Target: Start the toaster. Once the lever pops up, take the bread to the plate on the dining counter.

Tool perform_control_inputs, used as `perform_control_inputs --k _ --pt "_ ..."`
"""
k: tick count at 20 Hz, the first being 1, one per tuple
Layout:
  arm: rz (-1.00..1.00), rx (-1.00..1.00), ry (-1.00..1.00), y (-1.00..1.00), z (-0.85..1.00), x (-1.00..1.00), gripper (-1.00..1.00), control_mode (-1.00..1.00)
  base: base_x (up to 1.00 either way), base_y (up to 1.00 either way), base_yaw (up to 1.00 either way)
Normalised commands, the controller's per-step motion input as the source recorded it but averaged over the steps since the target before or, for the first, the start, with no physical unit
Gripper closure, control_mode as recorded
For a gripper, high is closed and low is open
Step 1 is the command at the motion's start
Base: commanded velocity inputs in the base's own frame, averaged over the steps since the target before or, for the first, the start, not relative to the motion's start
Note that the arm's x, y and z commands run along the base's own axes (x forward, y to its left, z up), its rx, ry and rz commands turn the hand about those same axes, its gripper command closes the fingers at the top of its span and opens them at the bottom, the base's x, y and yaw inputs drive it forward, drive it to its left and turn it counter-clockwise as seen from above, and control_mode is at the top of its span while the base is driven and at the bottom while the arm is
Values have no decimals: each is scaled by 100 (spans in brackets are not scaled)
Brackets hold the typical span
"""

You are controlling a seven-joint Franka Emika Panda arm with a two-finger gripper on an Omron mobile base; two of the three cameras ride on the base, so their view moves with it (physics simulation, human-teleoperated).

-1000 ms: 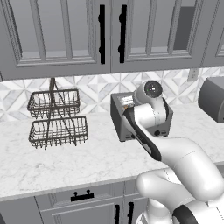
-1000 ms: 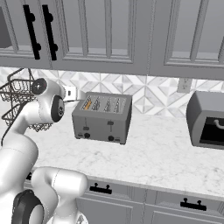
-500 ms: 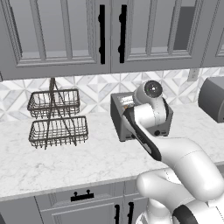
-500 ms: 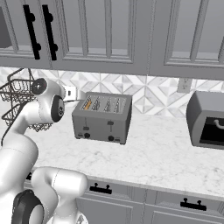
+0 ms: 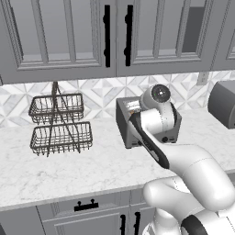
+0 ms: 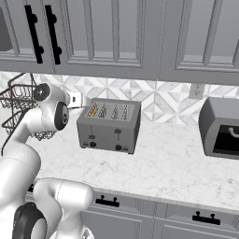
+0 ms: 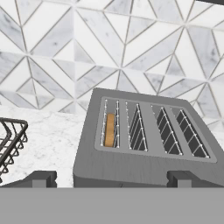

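The boxy grey toaster [image 6: 109, 133] stands on the marble worktop against the tiled wall, its black knobs facing front. The bread [image 7: 110, 130] sits down in its leftmost slot, and its golden top edge [image 6: 93, 111] also shows in the right base view. In the hand view my gripper [image 7: 113, 179] hovers above and in front of the toaster [image 7: 144, 164], open, with nothing between its fingertips [image 7: 41, 178]. My arm covers most of the toaster [image 5: 123, 120] in the left base view. The plate and the dining counter are out of view.
A two-tier black wire basket [image 5: 59, 124] stands left of the toaster, close to my arm [image 6: 14, 100]. A rounded dark grey appliance [image 6: 221, 128] sits at the right. Grey wall cabinets [image 5: 114, 36] hang low above the worktop.
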Motion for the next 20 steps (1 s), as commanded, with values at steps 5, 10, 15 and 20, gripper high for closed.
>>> perform_control_inputs --k 5,10,15,20 --pt "0 0 0 0 0 0 -100 -100 0 0 0" --pt "0 0 0 0 0 0 -100 -100 0 0 0" --pt "0 0 0 0 0 0 -100 -100 0 0 0" --pt "0 0 0 0 0 0 -100 -100 0 0 0"
